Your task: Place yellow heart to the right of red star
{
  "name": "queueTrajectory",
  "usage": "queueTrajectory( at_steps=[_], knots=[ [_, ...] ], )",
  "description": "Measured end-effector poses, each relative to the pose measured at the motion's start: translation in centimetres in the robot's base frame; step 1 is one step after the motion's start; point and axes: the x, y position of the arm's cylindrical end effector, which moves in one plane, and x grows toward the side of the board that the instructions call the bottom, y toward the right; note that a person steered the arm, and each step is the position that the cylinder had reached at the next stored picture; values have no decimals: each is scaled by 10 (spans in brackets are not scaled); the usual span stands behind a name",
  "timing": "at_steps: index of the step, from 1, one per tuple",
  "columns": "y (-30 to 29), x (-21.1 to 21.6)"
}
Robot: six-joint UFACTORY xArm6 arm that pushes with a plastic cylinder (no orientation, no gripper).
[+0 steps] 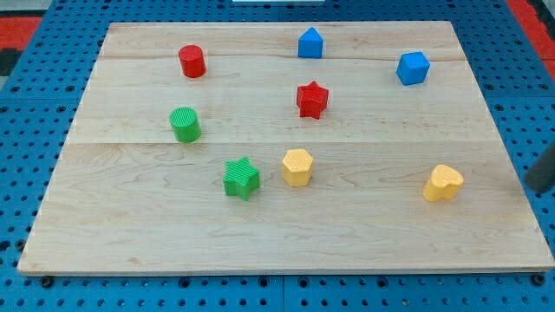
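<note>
Yellow heart [443,183] sits near-right on the desk [260,251], nearer than the red star [312,100]. My tip [539,185], a bare rod with no claw, stands just right of it.

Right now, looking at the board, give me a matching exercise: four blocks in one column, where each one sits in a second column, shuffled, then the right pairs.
Blocks:
1. red cylinder
2. blue cube
3. yellow heart
4. green star

Places:
A. low on the board, at the view's right, nearest my tip
B. the view's top right
C. just left of the yellow hexagon
D. the view's top left, above the green cylinder

Pairs: 1-D, 2-B, 3-A, 4-C
</note>
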Motion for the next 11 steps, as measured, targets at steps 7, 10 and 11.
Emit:
queueTrajectory(
  at_steps=[7, 10, 11],
  knots=[
    [-128, -55],
    [-219, -79],
    [-212, -99]
  ],
)
